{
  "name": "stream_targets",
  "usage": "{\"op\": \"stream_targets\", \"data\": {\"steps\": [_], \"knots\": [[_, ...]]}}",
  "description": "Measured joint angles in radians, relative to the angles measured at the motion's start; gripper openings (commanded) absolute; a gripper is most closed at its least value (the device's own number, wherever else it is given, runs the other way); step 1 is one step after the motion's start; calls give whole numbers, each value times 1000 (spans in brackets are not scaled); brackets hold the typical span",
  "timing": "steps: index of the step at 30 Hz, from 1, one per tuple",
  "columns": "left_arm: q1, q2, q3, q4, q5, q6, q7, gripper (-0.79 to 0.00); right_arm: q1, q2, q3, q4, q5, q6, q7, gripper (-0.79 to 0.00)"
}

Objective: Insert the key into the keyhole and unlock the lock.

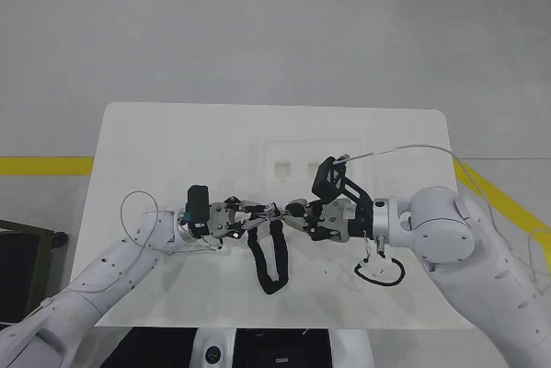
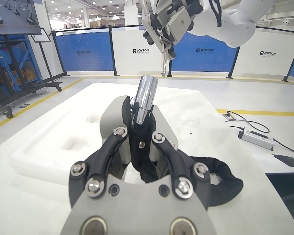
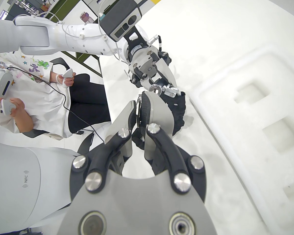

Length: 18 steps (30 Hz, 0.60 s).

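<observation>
The left end effector point(image 2: 139, 116) is clamped on the chrome lock point(image 2: 145, 96). The right end effector point(image 2: 161, 42) pinches the key point(image 2: 163, 62), its tip near the lock's free end but apart from it. Looks like the lining-up step; next, the tip must meet the keyhole point(image 3: 153, 89) squarely.

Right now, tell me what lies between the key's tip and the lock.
Nothing: the left wrist view shows bare air between the key and the lock.
</observation>
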Motion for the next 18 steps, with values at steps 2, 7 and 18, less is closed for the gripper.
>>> {"op": "stream_targets", "data": {"steps": [2,7,18], "knots": [[0,0,0,0,0,0,0,-785,1,-1,0,2,-4,2,-7,-785],[0,0,0,0,0,0,0,-785,5,-2,-3,13,-8,9,-15,-785],[0,0,0,0,0,0,0,-785,22,-8,-20,36,-11,16,-19,-785]]}}
